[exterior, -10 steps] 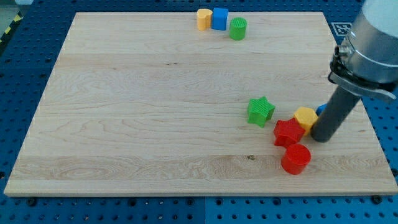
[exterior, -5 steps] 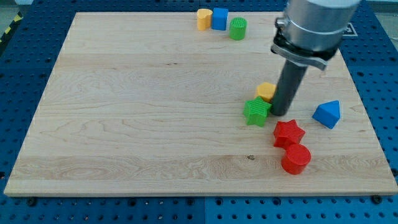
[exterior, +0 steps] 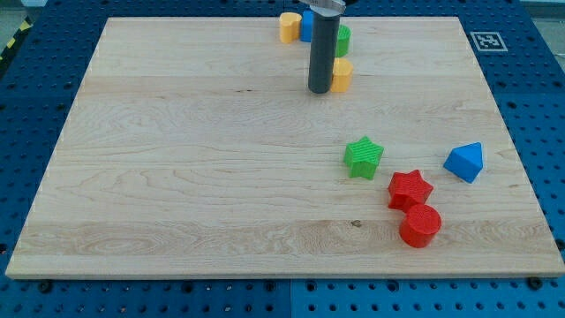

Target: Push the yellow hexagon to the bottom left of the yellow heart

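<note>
The yellow hexagon (exterior: 342, 75) lies near the view's top, just below the green cylinder (exterior: 342, 39). My tip (exterior: 319, 90) rests on the board right against the hexagon's left side. The yellow heart (exterior: 289, 26) sits at the top edge, up and to the left of the hexagon. The rod hides most of the blue cube (exterior: 305, 21) beside the heart.
A green star (exterior: 364, 157) lies right of centre. A red star (exterior: 410, 188) and a red cylinder (exterior: 419, 224) sit at the lower right. A blue triangular block (exterior: 465, 162) is near the right edge. The wooden board (exterior: 177, 177) lies on a blue pegboard.
My tip has swept from the lower right up to the view's top. The yellow hexagon travelled with it, from beside the red star to just below the green cylinder. The green star shifted slightly.
</note>
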You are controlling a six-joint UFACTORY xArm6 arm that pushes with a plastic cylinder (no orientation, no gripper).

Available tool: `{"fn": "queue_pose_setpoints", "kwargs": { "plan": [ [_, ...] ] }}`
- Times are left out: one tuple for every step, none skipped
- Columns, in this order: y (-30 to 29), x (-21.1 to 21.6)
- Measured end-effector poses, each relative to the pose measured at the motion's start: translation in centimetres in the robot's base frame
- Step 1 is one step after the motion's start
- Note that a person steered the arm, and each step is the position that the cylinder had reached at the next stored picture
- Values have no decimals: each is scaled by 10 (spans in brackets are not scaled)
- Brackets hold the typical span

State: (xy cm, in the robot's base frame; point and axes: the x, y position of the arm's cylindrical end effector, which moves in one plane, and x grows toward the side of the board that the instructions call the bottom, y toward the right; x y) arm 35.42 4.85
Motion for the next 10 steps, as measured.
{"fn": "queue_pose_setpoints", "kwargs": {
  "plan": [
    [16, 16],
    [49, 27],
    [59, 22],
    [59, 12],
    [49, -6],
    [28, -8],
    [9, -15],
    [1, -33],
    [-2, -56],
    [-4, -79]
  ]
}}
